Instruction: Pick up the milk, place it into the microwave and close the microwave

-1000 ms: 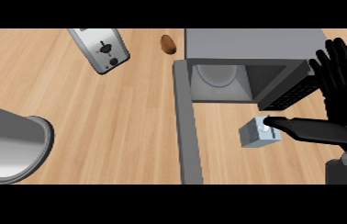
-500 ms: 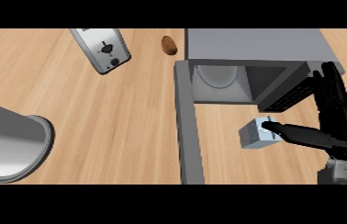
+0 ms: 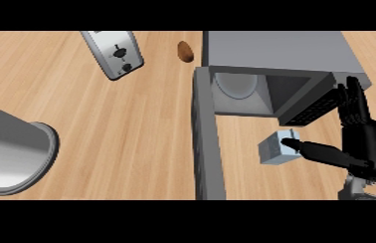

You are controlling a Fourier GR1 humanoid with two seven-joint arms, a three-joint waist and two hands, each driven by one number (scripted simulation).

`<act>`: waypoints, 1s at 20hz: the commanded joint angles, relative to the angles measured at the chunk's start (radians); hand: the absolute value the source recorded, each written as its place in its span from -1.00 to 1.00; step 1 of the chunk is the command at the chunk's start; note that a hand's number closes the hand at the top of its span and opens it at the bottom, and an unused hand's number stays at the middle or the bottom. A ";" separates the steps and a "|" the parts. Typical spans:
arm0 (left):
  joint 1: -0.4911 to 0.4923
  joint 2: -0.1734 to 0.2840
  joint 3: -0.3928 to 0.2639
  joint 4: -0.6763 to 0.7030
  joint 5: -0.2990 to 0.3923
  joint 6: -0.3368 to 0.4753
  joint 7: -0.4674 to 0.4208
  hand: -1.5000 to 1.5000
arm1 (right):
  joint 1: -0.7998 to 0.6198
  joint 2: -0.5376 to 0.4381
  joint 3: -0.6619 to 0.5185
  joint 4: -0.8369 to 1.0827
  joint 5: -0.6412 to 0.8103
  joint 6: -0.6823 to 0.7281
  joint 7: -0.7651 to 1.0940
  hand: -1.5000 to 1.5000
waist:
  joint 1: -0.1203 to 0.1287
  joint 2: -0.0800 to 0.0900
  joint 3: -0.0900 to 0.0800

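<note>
Light wooden counter is carrying the open grey microwave [image 3: 279, 53]; just in front of its mouth I'm seeing the small pale-blue milk carton [image 3: 277, 148], my right hand [image 3: 352, 137] spread beside it, thumb overlapping its right face in my view.

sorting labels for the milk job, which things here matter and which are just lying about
For the job: milk carton, open microwave, its door, right robot hand.
Lying about: toaster, brown potato-like item, metal pot.
</note>
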State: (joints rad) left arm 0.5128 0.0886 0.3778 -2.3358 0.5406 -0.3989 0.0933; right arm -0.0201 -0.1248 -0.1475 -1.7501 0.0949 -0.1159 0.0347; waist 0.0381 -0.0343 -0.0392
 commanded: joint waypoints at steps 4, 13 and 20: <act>0.015 -0.001 0.014 -0.053 0.078 -0.025 -0.019 -1.00 | 0.139 0.028 -0.002 0.207 0.016 0.014 -0.040 -1.00 | 0.004 0.039 0.042; 0.075 0.013 0.040 -0.093 0.131 -0.049 -0.009 -1.00 | 0.136 0.024 -0.016 0.390 0.038 0.026 -0.232 -1.00 | 0.009 0.036 0.043; 0.232 -0.023 0.081 -0.159 0.229 -0.135 -0.027 -1.00 | 0.001 0.042 -0.066 0.690 0.003 0.038 -0.425 -1.00 | -0.006 0.032 0.041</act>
State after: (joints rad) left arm 0.6449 0.0866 0.4384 -2.3289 0.6217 -0.5090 0.0379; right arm 0.0169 -0.1055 -0.2065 -1.1688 0.1033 -0.0749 -0.3233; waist 0.0411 -0.0026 -0.0007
